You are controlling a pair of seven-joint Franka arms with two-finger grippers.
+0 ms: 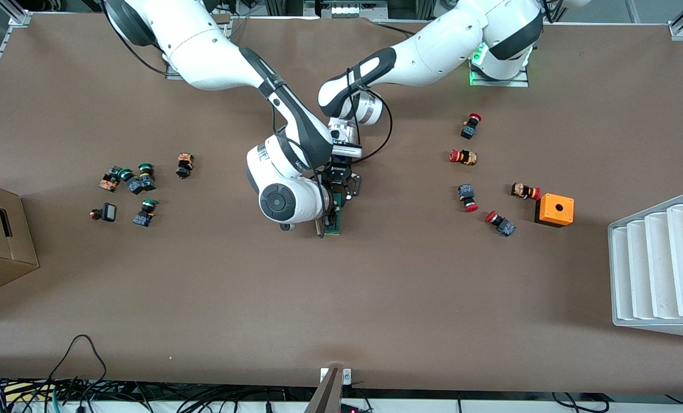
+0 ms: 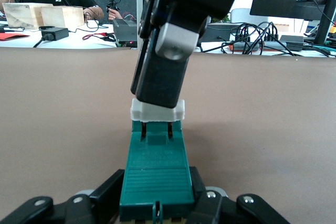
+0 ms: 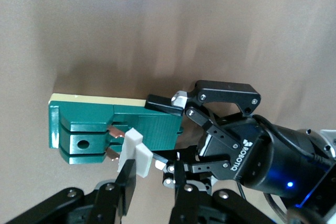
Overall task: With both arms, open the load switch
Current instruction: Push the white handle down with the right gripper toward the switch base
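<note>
The load switch (image 1: pixel 336 213) is held up over the brown table near its middle, a narrow dark-green block (image 2: pixel 156 166) with a white piece (image 2: pixel 157 111) at one end. My left gripper (image 2: pixel 156 196) is shut on the green body's end that is farther from the front camera, one finger on each side. My right gripper (image 3: pixel 153 174) comes down over the nearer end, not yet shut on the white piece (image 3: pixel 134 150). Copper blades (image 3: pixel 113 132) show between the white piece and the green body (image 3: pixel 94 127). In the front view the right wrist covers much of the switch.
Several red-capped push buttons (image 1: pixel 468 158) and an orange box (image 1: pixel 554 210) lie toward the left arm's end, beside a white ribbed tray (image 1: pixel 657 264). Green-capped buttons (image 1: pixel 135 183) and a cardboard box (image 1: pixel 0 238) sit toward the right arm's end.
</note>
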